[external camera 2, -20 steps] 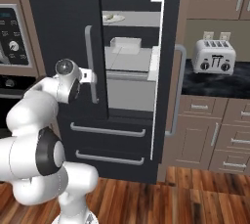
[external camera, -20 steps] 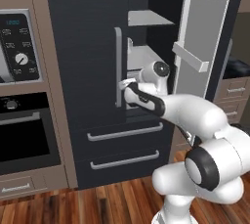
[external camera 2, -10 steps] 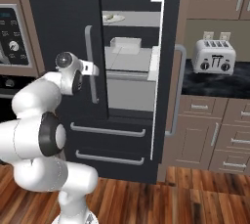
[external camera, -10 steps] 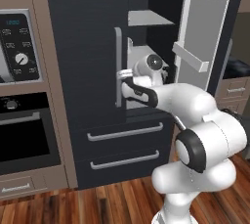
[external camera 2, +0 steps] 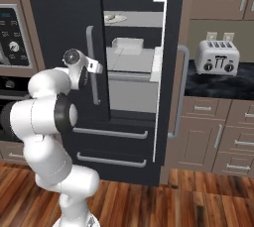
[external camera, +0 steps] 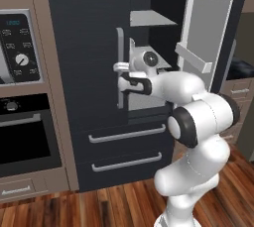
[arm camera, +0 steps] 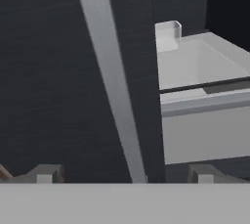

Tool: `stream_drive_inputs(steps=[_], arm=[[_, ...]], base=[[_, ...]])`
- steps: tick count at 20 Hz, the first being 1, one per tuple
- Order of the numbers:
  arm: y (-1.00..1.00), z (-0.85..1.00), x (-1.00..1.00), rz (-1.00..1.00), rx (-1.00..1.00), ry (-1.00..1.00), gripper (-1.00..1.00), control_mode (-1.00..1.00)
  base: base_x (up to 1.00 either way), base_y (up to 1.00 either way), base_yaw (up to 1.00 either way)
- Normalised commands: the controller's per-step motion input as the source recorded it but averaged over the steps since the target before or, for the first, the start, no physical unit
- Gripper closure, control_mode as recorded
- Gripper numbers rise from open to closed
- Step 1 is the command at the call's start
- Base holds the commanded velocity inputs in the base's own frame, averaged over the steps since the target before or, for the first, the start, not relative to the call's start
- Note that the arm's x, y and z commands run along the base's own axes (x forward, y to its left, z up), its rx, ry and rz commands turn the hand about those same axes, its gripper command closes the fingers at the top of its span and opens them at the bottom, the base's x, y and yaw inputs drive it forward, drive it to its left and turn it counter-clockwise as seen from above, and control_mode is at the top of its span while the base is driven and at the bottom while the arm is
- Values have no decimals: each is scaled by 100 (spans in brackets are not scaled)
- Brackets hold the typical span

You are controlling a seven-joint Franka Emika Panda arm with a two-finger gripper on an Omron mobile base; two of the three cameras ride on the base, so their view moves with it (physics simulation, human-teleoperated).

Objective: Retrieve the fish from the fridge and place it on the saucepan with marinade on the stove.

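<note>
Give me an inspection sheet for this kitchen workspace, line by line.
Surface: wooden plank floor.
Job's things: dark charcoal double-door fridge, right door open; small pale fish on an upper shelf.
Clutter: shallow white bin on the middle shelf.
Hand: hand open at the shut left door's silver bar handle, holding nothing.
Cables: nothing seen.
Surroundings: silver four-slot toaster on the dark counter; black built-in oven.

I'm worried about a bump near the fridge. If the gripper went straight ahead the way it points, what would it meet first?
Most likely the silver bar handle of the fridge's closed left door: it runs between the open gripper tips. Depth is unclear.
</note>
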Motion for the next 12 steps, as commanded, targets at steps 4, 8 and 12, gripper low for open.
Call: stream_drive_inputs(steps=[4,8,12], arm=[[1,-3,65,0,8,-3,-100,-100],[5,-16,67,0,0,-7,-100,-100],[16,-18,75,0,0,-5,-100,-100]], base=[[0,0,0],[0,0,0],[0,0,0]])
